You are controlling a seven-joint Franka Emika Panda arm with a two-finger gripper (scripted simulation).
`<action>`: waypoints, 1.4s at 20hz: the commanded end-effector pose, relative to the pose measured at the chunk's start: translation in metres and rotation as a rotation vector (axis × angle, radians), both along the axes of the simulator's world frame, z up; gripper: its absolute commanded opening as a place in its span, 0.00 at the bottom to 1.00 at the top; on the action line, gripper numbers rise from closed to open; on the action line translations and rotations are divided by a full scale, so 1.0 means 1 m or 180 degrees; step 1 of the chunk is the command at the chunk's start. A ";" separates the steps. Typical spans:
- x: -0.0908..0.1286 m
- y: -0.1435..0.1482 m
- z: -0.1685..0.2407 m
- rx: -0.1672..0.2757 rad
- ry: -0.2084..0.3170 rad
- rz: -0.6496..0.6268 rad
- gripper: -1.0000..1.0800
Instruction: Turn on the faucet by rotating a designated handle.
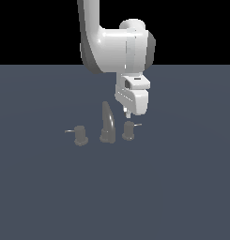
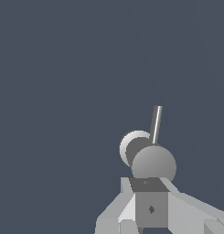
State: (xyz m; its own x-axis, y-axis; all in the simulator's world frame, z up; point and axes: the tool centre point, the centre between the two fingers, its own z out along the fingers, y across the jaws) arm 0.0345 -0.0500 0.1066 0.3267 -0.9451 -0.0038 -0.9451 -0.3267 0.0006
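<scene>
Standing on the dark blue-grey floor (image 1: 182, 197), a dull-grey three-piece faucet (image 1: 107, 123) is recorded. Its short cylindrical designated handle (image 1: 129, 131), with thin pale lever (image 2: 155, 124), is placed at the exterior view's right of the tall curved spout (image 1: 108, 117). The white gripper (image 1: 127, 114) is poised just above it; its opening cannot be determined, and nothing is seen held.
</scene>
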 end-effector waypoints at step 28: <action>0.005 -0.051 -0.041 -0.0008 -0.0016 -0.0475 0.00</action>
